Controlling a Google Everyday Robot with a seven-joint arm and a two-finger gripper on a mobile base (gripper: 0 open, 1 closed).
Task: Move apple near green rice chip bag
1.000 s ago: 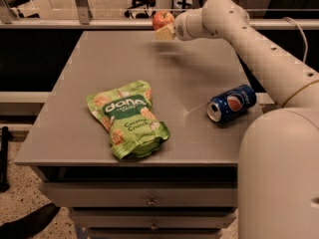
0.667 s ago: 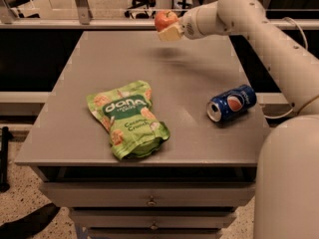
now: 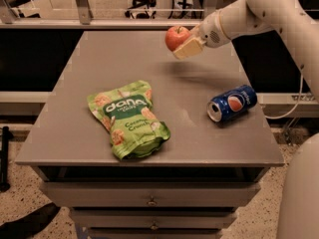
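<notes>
Where the apple is: the apple (image 3: pixel 176 37) is in the air above the far part of the surface (image 3: pixel 199 143), clear of it, with a soft shadow below.
End effector: the end effector (image 3: pixel 183 43) is closed around the apple. I can see one pale finger pressed against its lower right side, and nothing else is held.
Change: compared with a second ago, the apple sits about as high but nearer the front edge. The arm (image 3: pixel 259 9) has moved forward and slightly right, away from the back rail.
Chip bag: the chip bag (image 3: pixel 128 117) lies flat at front left, in the same place as before and well apart from the apple.
Soda can: the soda can (image 3: pixel 232 103) lies on its side at right and has not moved. It is off the line between apple and bag.
Meaning for the task: I judge the carry is under way but not finished — the apple is lifted and secure, but the gap to the bag is barely closed.
Next: I expect to need a sweep toward the front, then a descent onto bare surface just beside the bag — not on top of it.
Risk: the apple may roll once I let go.
</notes>
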